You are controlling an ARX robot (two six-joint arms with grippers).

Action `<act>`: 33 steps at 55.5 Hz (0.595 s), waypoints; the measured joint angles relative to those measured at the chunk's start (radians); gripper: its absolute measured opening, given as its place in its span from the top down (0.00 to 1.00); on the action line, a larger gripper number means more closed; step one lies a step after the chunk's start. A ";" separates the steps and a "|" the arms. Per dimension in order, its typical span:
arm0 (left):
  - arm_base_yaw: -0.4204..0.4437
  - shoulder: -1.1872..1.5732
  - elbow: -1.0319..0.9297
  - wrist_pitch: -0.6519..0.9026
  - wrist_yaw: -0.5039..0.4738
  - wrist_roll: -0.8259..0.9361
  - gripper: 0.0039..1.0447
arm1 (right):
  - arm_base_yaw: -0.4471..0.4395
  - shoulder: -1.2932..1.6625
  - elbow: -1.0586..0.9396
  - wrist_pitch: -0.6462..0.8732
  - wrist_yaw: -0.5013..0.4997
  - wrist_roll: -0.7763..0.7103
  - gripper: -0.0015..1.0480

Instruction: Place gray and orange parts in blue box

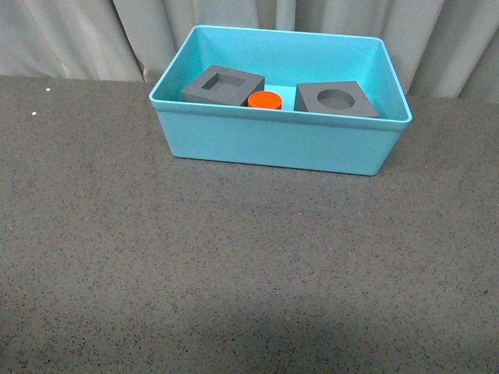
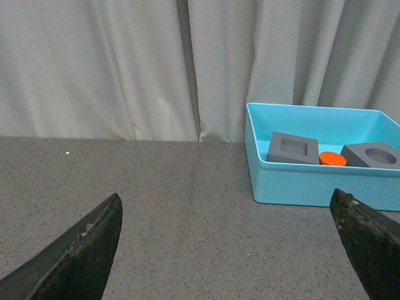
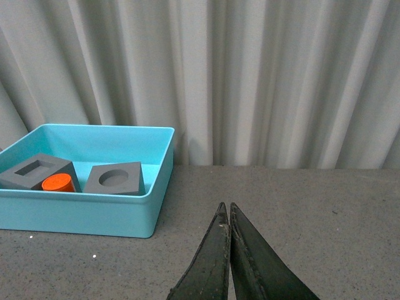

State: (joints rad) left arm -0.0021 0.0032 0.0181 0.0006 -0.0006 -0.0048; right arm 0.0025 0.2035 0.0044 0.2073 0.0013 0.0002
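Both matte gray cubes (image 1: 223,86) (image 1: 337,99) and the orange cylinder (image 1: 264,100) are seen inside the light turquoise plastic tub (image 1: 273,144), upper centre of the front view. The left gripper (image 2: 228,250) is spread wide, the right gripper (image 3: 229,250) closed on nothing. Little risk is judged to remain; the tub could be nudged only by a careless arm sweep.

Two gray cubes (image 1: 223,85) (image 1: 336,99), one orange cylinder (image 1: 265,100), one blue box (image 1: 273,144).

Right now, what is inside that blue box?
The blue box holds a gray cube with a square recess, a gray cube with a round recess and an orange cylinder between them. The front wall hides their lower parts.
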 joint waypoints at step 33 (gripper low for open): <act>0.000 0.000 0.000 0.000 0.000 0.000 0.06 | 0.000 -0.200 0.001 -0.206 -0.003 -0.001 0.89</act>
State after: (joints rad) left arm -0.0021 0.0032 0.0181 0.0006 -0.0006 -0.0044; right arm 0.0025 0.0040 0.0051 0.0017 -0.0017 -0.0006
